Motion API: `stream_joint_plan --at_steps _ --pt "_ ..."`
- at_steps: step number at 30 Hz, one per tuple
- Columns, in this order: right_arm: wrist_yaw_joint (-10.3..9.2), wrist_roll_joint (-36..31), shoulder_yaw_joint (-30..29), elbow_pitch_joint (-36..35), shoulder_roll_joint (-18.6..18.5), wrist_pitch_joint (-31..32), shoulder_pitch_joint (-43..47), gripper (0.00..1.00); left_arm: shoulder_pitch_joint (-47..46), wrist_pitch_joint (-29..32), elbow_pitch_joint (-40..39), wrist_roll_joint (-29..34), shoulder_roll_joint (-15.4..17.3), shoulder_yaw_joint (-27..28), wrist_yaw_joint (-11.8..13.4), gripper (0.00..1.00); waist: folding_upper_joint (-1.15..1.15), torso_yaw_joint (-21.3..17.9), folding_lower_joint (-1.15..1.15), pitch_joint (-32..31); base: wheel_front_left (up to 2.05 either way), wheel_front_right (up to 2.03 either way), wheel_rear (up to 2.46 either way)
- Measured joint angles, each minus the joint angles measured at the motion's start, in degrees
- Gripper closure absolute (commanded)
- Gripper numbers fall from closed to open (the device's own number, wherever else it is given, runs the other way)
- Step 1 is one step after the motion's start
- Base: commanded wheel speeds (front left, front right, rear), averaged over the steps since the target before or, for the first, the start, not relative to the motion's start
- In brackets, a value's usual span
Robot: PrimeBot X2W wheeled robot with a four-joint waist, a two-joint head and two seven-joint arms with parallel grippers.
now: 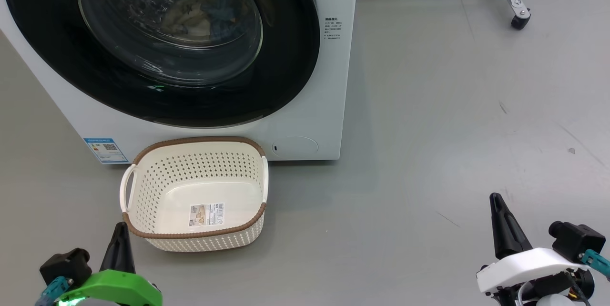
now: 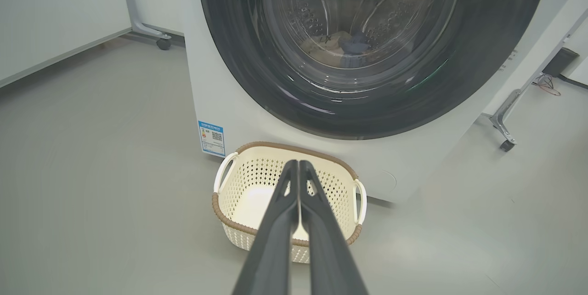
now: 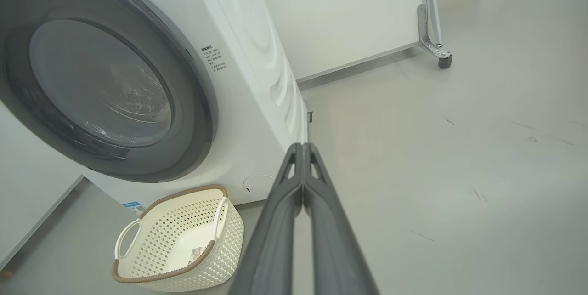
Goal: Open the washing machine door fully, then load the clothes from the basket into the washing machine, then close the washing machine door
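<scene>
Both claws pinched shut and empty, left gripper [image 2: 298,164] and right gripper [image 3: 302,145]; clothes [image 1: 200,13] sit behind the closed washing machine door [image 1: 290,58], basket [image 1: 200,140] just in front; risk: latch unconfirmed, door could pop open.

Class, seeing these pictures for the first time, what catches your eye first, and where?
The washing machine door, a glossy black ring around glass, looms shut at the head view's upper left, with the clothes dim behind it. Just below, the cream basket sits empty on the grey floor. The left hand and right hand, both shut, hold nothing.
</scene>
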Motion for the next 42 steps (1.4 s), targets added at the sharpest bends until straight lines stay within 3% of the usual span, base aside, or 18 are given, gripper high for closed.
stream_joint_plan --at_steps 42 --pt "0.89 30.8 -6.5 0.9 1.5 8.6 -2.1 1.00 -2.0 9.3 -1.3 -32.6 0.0 1.3 0.0 1.00 0.00 -1.4 0.00 -0.7 0.00 0.00 0.00"
